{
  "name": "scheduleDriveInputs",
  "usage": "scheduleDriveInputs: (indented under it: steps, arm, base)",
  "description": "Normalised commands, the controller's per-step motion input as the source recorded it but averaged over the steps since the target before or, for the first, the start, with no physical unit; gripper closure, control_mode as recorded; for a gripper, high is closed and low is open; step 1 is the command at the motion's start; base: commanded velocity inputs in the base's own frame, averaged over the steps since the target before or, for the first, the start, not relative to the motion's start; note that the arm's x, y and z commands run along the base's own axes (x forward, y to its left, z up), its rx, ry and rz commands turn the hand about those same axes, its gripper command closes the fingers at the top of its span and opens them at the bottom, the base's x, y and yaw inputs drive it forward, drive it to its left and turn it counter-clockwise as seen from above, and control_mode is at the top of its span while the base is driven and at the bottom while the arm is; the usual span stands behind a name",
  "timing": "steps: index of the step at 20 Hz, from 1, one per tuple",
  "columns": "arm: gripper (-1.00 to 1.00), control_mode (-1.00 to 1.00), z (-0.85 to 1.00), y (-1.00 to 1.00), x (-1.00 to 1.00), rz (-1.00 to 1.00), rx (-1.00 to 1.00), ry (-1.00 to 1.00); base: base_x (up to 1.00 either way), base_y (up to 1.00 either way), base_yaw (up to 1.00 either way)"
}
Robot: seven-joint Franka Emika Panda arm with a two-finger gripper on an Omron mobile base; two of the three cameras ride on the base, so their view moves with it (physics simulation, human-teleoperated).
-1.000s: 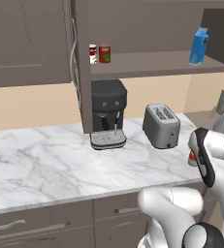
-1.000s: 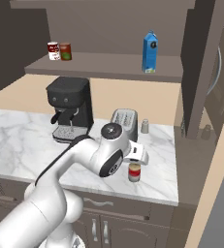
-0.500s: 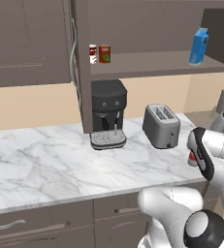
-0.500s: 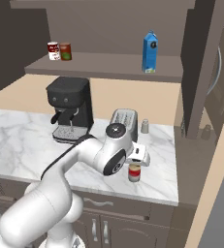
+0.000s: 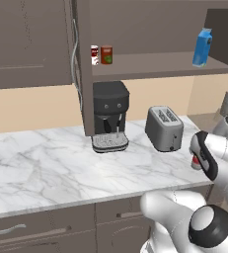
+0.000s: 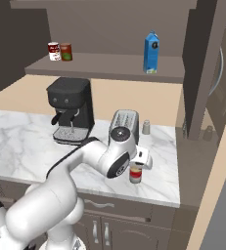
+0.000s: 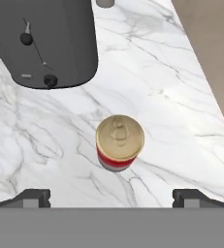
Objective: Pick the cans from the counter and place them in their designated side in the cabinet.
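- On the table (image 6: 31,146), near its right front edge: red-and-white can (image 7: 119,142) standing upright, gold lid up, just in front of the toaster (image 6: 124,122).
- Hand (image 7: 111,196) is above this can, looking down on it. Fingertips (image 7: 33,197) stand wide apart, one to each side, and are not touching the can. Nothing is held.
- Right base view: the same can (image 6: 135,176) shows just under the hand (image 6: 140,165), at the table's front edge.
- Left base view: the can (image 5: 196,162) is mostly hidden behind the arm's wrist.
- Cabinet shelf (image 5: 160,64): dark red-brown can (image 5: 106,55) upright at the left end, just beside a white can with red marks (image 5: 94,55). Blue carton (image 5: 202,47) at the right end, well apart from both.
- Coffee machine (image 5: 109,116) on the table, left of the toaster, below the two shelf cans.
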Motion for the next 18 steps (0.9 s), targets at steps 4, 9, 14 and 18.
scheduleDriveInputs:
  steps: [4,9,14,18]
  arm:
    - [-1.0,-1.0,-0.12,0.0,0.1,0.0,0.01,0.0]
    - [-1.0,-1.0,-0.12,-0.01,0.1,0.0,0.01,0.0]
    - [-1.0,-1.0,-0.14,-0.04,0.1,0.0,0.0,0.0]
    - [-1.0,-1.0,-0.14,-0.02,0.11,0.0,0.0,0.0]
  base:
    - [0.0,0.0,0.0]
    - [0.0,0.0,0.0]
    - [0.0,0.0,0.0]
    - [0.0,0.0,0.0]
